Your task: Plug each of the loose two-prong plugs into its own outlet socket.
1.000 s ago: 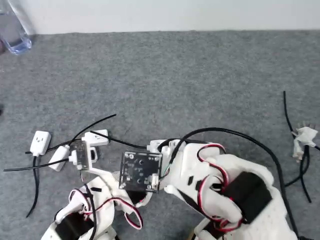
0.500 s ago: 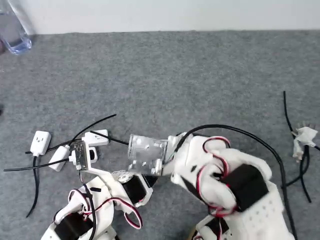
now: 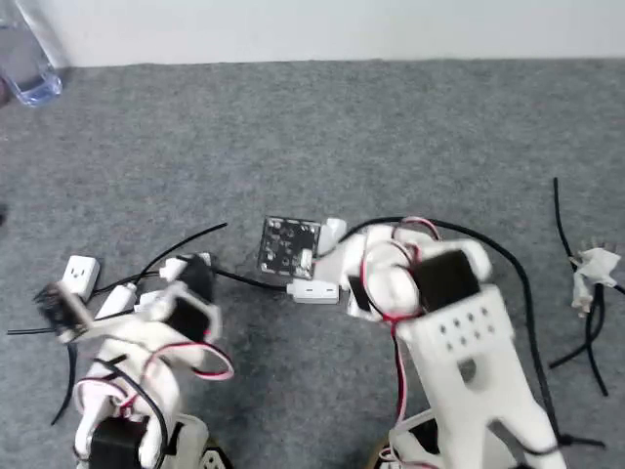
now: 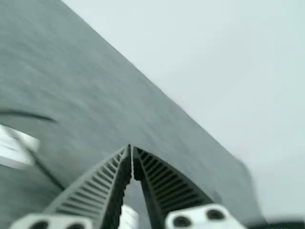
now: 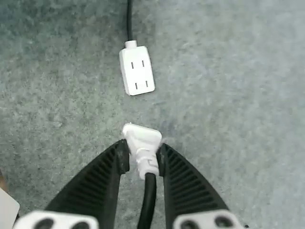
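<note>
My right gripper [image 5: 142,147] is shut on a white two-prong plug [image 5: 142,139] whose black cable runs back between the fingers. Just beyond it on the grey carpet lies a white outlet socket [image 5: 137,71], slots up, a short gap away. In the high view this socket [image 3: 314,290] lies beside the right arm [image 3: 430,293]. My left gripper [image 4: 132,150] is shut on nothing and points nearly level over the carpet toward the wall. More white sockets and plugs [image 3: 78,277] lie with black cables by the left arm [image 3: 146,337].
A white plug with tangled black cables [image 3: 592,269] lies at the far right. A clear bottle [image 3: 24,59] stands at the back left corner. The white wall [image 3: 312,29] borders the far side of the grey carpet [image 3: 391,137].
The right arm has swung away from the table's front, carrying its wrist over the socket. The left arm's wrist has turned out to the left.
</note>
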`<state>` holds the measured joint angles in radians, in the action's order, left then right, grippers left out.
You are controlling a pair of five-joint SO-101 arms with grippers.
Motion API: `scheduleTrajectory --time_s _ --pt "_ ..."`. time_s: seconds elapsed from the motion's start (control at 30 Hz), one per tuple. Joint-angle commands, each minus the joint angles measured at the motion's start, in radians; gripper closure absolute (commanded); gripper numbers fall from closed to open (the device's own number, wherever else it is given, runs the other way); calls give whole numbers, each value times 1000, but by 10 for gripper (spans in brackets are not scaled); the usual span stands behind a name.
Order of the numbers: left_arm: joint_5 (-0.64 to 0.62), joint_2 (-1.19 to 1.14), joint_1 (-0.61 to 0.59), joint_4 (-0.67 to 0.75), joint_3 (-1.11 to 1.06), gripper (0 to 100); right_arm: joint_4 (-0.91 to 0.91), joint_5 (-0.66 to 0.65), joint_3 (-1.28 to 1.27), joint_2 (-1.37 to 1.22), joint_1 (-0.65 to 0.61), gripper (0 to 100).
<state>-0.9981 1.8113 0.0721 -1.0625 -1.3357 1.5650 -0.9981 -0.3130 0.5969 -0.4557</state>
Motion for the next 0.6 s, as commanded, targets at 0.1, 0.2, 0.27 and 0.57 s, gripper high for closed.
scheduleTrajectory --time_s 0.1,0.2,0.27,0.57 --pt "69 11 -109 -147 18 987 -44 -112 44 -170 -30 991" --pt "97 11 -112 -178 -41 987 -105 -143 44 -260 -27 991" --pt "126 11 -140 -173 -96 987 -134 -176 44 -312 -25 991" --pt "439 11 -319 -172 -252 987 -225 -344 106 -493 -25 991"
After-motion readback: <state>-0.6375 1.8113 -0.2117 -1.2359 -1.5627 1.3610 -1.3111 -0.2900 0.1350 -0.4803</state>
